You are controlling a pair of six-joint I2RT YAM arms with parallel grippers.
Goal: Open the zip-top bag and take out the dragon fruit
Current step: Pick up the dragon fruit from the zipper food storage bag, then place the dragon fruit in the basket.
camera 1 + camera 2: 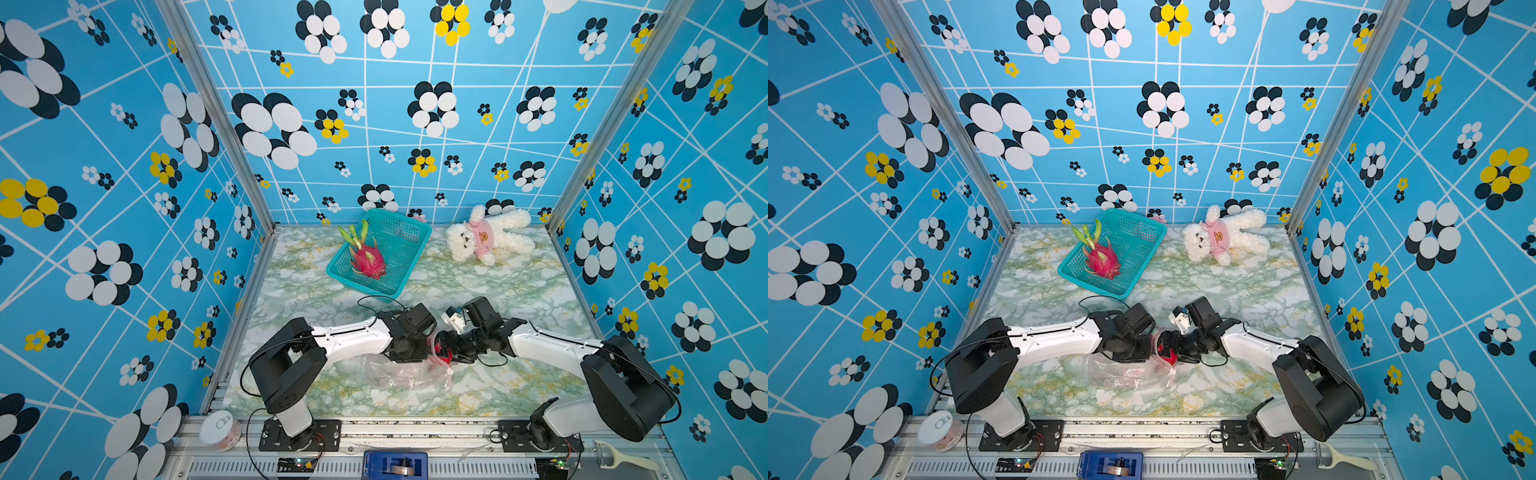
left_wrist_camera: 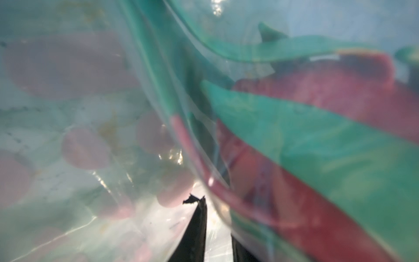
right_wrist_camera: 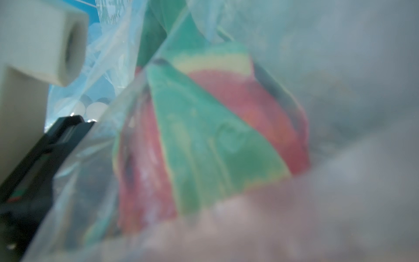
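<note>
Now, looks mid-extraction: left gripper [image 2: 215,222] pinches zip-top bag [image 1: 399,376] rim (mouth held open); right gripper [image 1: 448,349], jaws spread, sits at dragon fruit [image 3: 249,108] inside bag mouth; nxt: close on fruit, pull out w/o snagging film

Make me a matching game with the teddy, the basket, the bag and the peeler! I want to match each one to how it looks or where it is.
Things:
1. teddy
2. basket
3. bag
4. peeler

Clues:
a. teal, with a dragon fruit inside
b. clear and crinkly
c. fluffy white, pink top
d. lying on the metal rail

Pairs: 1-c, 2-a, 3-b, 4-d
</note>
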